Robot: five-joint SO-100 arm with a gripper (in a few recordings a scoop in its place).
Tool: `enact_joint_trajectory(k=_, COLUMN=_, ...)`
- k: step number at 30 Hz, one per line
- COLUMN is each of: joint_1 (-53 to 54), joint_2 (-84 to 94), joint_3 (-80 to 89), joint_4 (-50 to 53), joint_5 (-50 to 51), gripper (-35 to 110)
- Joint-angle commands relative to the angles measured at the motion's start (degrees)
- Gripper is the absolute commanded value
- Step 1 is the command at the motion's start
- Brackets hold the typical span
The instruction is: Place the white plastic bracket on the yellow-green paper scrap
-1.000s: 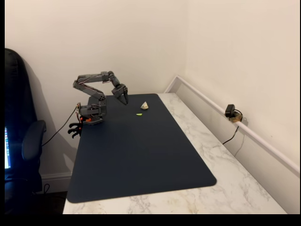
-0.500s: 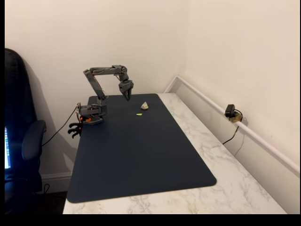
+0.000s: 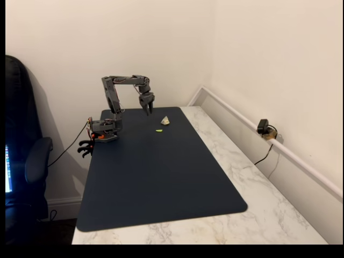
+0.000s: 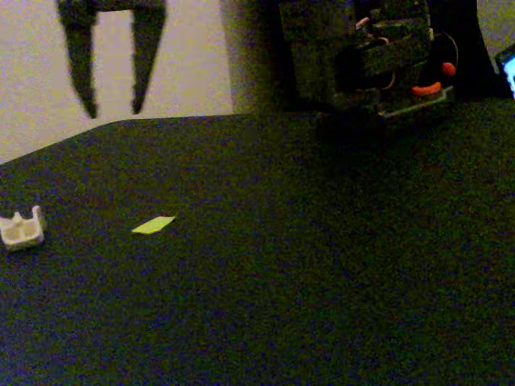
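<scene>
Tabletop [image 3: 258, 204] marble, dark mat [image 3: 156, 172] covering most of it. Arm [image 3: 115, 102] at mat's 11 o'clock corner, hand [image 4: 113, 104] raised off the mat, fingers parted, holding nothing. White plastic bracket [image 4: 22, 228] on the mat (upright, untouched), yellow-green paper scrap [image 4: 153, 225] flat at its 7 o'clock, near, not touching.

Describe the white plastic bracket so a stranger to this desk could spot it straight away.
Start at the dark blue mat on the marble table, then go to its far end, near the arm's base. The white plastic bracket lies there, just beyond the yellow-green paper scrap and apart from it. Unlike that flat bright sliver, it is a chunky off-white piece with raised prongs.
</scene>
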Motion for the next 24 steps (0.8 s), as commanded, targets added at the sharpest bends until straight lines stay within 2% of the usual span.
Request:
enact_joint_trajectory(k=1, joint_1=2.4, joint_2=-2.3, joint_3=-8.2, joint_4=1.4, joint_5=-1.9, gripper=23)
enact_joint_trajectory(k=3, joint_1=2.8, joint_2=-4.6, joint_3=-9.5, joint_4=-0.2, joint_5=-2.5, gripper=23)
enact_joint_trajectory(k=8, joint_1=2.2, joint_2=-10.1, joint_3=-13.0, joint_4=-2.1, joint_5=-4.7, gripper=35)
enact_joint_trajectory(k=14, joint_1=0.8, joint_2=-19.7, joint_3=-25.5, joint_4=2.3, joint_5=-3.3, gripper=40)
enact_joint_trajectory(k=24, joint_1=-2.3, joint_2=-27.9, joint_3=-30.4, joint_4=0.6, joint_5=-2.9, gripper=40)
